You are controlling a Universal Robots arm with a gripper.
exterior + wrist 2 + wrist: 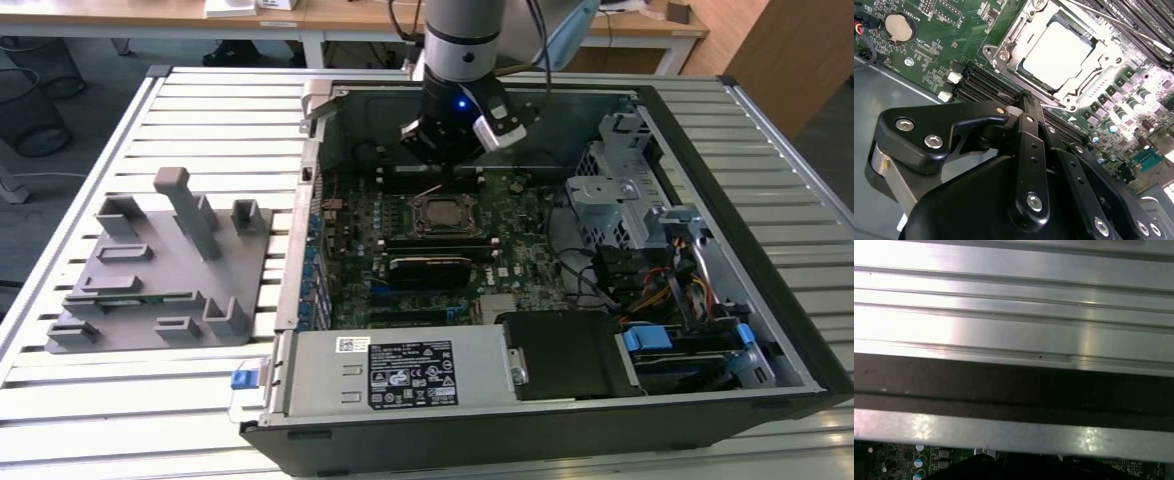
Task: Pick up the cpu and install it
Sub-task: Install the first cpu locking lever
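My hand hangs inside the open case, above the board and just beside the socket. The cpu lies flat in the socket, its pale top framed by the metal rim, so I judge it is already seated. From the second wrist view my fingers look drawn together with nothing between them, though the tips are partly hidden. The grey fixture stands on the desk, close beside the case.
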